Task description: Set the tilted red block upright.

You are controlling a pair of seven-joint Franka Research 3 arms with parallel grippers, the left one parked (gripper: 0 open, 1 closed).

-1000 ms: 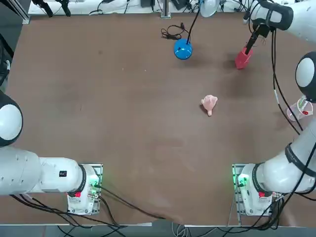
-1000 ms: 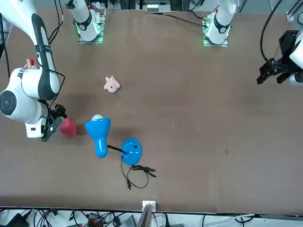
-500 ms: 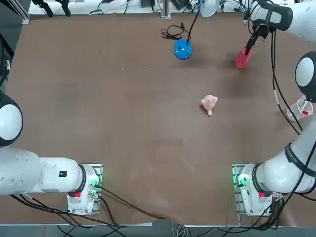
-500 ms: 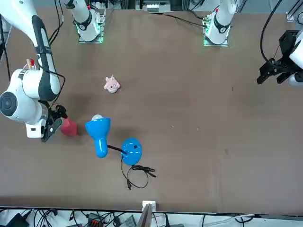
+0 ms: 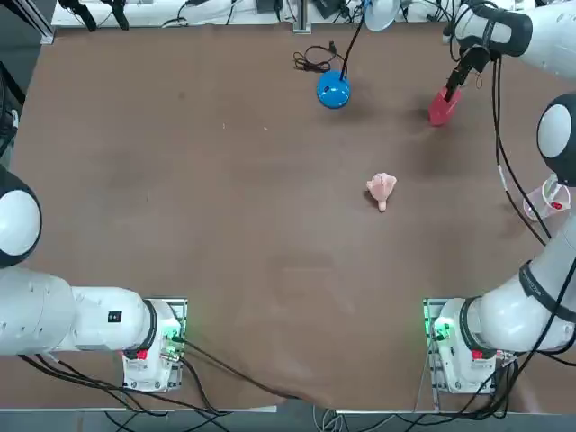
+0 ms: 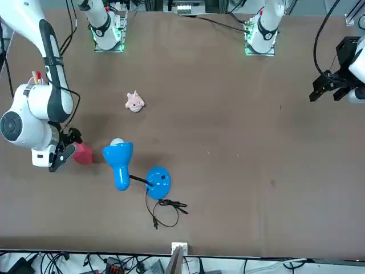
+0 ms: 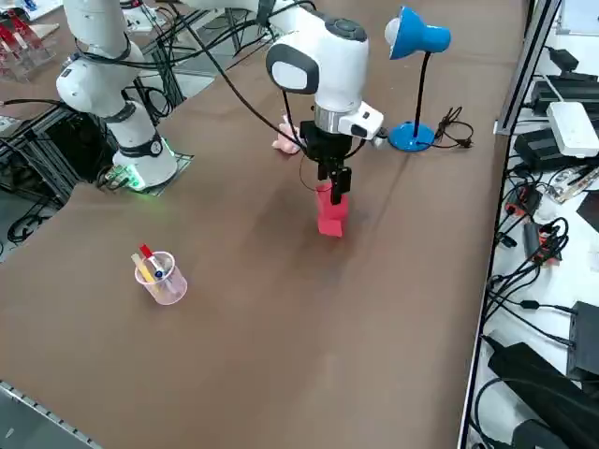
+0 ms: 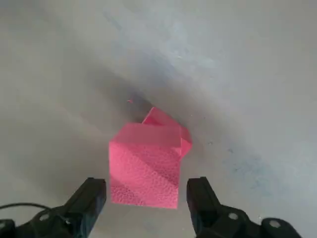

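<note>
Red block (image 8: 144, 166), wrist view: between the parted fingertips of the right claw (image 8: 146, 191), gap visible either side; ungrasped. Step judged: lining up the grasp. Top view: block on the counter (image 5: 270, 225), far right. Next: close, then rotate upright.

Lamp head (image 5: 382, 11) — cut off by top view's edge.

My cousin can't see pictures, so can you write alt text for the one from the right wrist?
A red block sits on a pale surface between the open fingers of the robot's right gripper, which has not closed on it.
</note>
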